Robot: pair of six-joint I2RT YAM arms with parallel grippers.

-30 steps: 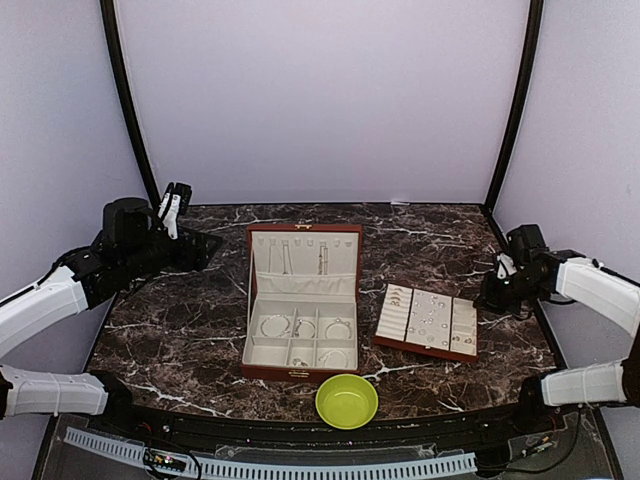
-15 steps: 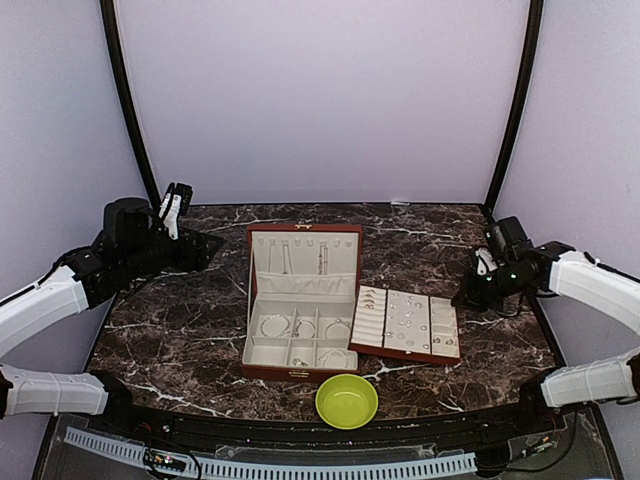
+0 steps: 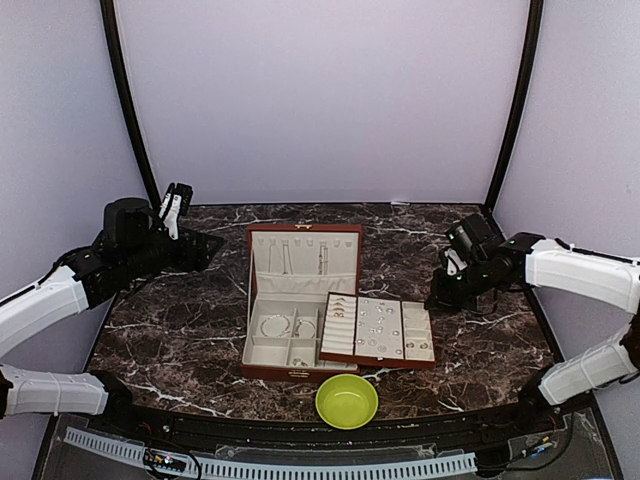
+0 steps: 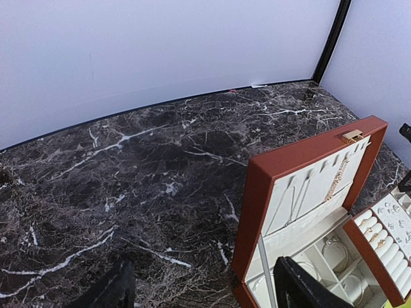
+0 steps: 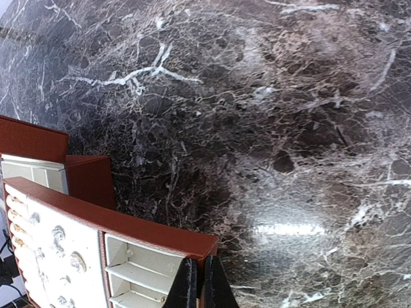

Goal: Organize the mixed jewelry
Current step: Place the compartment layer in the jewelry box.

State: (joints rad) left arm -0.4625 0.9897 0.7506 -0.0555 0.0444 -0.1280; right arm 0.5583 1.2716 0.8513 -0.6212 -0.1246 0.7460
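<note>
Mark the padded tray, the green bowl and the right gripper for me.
flat brown-edged tray with cream padded rows [image 3: 380,360]: top view, near rim.
round lime-green bowl [image 3: 347,401]: top view, bare inner floor.
right gripper [image 5: 200,269]: right wrist view, between fingertips pinching the tray's rim.

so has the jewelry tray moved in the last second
Yes. The jewelry tray has been carried left above the marble, from beside the open jewelry box to overlapping its right compartments.

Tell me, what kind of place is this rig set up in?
Probably a lab test booth: plain lilac backdrop walls, dark marbled tabletop, staged red-brown hinged jewelry box.
</note>
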